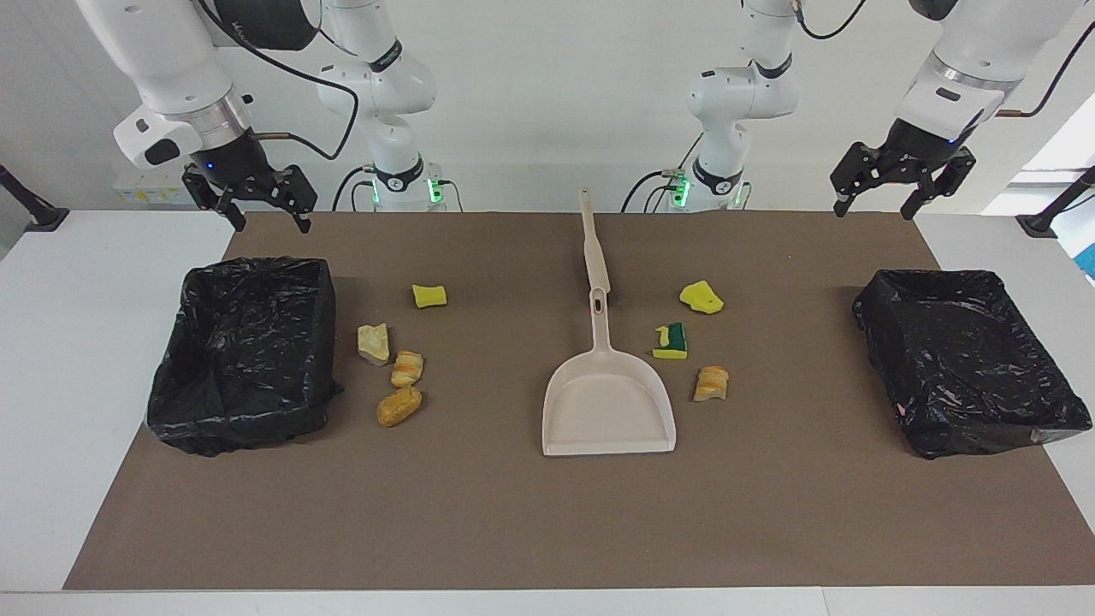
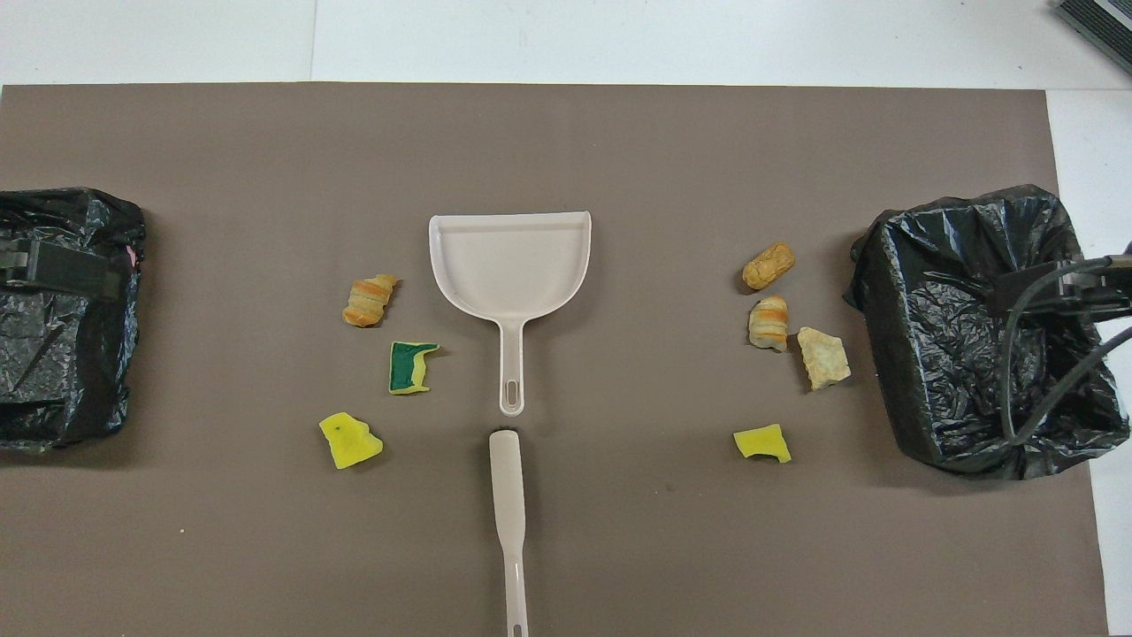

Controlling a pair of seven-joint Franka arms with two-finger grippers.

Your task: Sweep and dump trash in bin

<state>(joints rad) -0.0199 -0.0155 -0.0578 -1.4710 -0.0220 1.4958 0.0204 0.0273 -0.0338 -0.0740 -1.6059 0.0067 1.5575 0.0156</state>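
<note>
You are seeing both arms waiting, left gripper (image 1: 902,184) and right gripper (image 1: 248,201) hanging open over the bins at the mat's (image 1: 513,513) two ends; trash (image 1: 399,368) is lying mid-mat flanking the dustpan (image 1: 609,411).

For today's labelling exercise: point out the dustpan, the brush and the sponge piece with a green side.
dustpan (image 1: 609,411), facing view, on its flat tray.
brush (image 2: 508,482), overhead view, on its beige body.
sponge piece with a green side (image 2: 409,366), overhead view, on its green face.

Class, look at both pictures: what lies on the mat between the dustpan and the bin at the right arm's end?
Four scraps: three pastry pieces and a yellow sponge chunk lie between dustpan and bin. Both views show it.
</note>
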